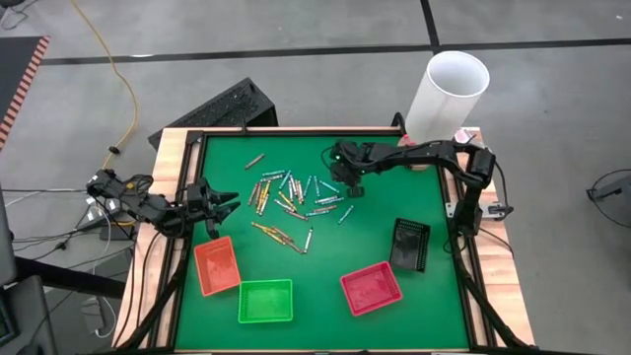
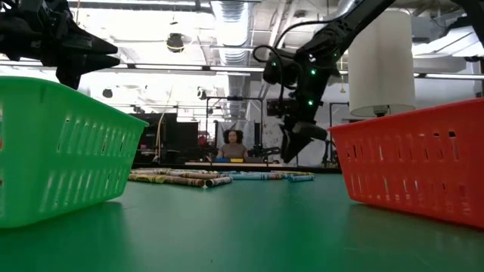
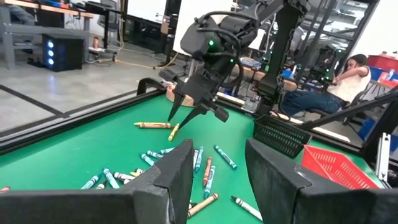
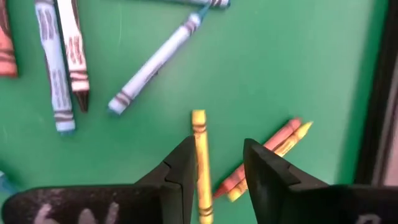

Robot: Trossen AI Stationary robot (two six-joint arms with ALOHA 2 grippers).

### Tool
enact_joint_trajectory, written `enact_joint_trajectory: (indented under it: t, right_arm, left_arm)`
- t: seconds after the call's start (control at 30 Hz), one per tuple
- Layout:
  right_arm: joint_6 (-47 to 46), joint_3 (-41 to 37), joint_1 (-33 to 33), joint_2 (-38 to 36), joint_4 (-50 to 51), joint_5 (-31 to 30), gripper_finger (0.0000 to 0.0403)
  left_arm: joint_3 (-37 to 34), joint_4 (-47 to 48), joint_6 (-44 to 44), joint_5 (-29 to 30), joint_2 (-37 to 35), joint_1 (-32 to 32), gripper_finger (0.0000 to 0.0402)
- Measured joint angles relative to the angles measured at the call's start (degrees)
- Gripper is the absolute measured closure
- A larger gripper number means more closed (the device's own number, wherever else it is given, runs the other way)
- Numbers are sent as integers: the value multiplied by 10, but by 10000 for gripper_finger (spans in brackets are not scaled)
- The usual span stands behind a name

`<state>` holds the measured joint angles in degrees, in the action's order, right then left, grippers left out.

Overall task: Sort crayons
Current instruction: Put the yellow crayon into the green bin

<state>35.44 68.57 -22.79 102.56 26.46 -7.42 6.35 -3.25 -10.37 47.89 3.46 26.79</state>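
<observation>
Many crayons [image 1: 291, 202] lie scattered flat on the green mat, in yellow, grey, light blue and reddish-brown. My right gripper [image 1: 353, 189] hangs open over the right side of the scatter, pointing steeply down, its tips a little above the mat [image 2: 295, 151]. In the right wrist view a yellow crayon [image 4: 199, 143] lies on the mat below the gap between the fingers [image 4: 217, 146], close to one of them. An orange and a yellow crayon [image 4: 273, 146] lie side by side just beyond the other finger. My left gripper [image 1: 229, 205] waits open and level at the mat's left edge.
Four small trays stand on the near half of the mat: orange [image 1: 217, 264], green [image 1: 265, 301], red [image 1: 372, 287] and black [image 1: 409, 244]. A white cylinder [image 1: 449, 94] stands at the far right corner. A raised black rim [image 1: 177, 168] frames the mat.
</observation>
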Motion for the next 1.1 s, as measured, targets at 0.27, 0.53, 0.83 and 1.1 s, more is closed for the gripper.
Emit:
enact_joint_trajectory:
  t: [0.27,0.53,0.83,1.1]
  right_arm:
    - [-3,12,-10,0,10,28,276]
    - [6,12,-10,3,19,51,276]
    - [11,72,-9,91,82,44,276]
    - [11,128,-13,121,146,47,285]
  left_arm:
    - [0,8,-13,1,0,0,267]
    - [0,32,-44,2,0,0,267]
    - [0,36,-53,6,0,0,267]
    - [0,40,-59,8,0,0,267]
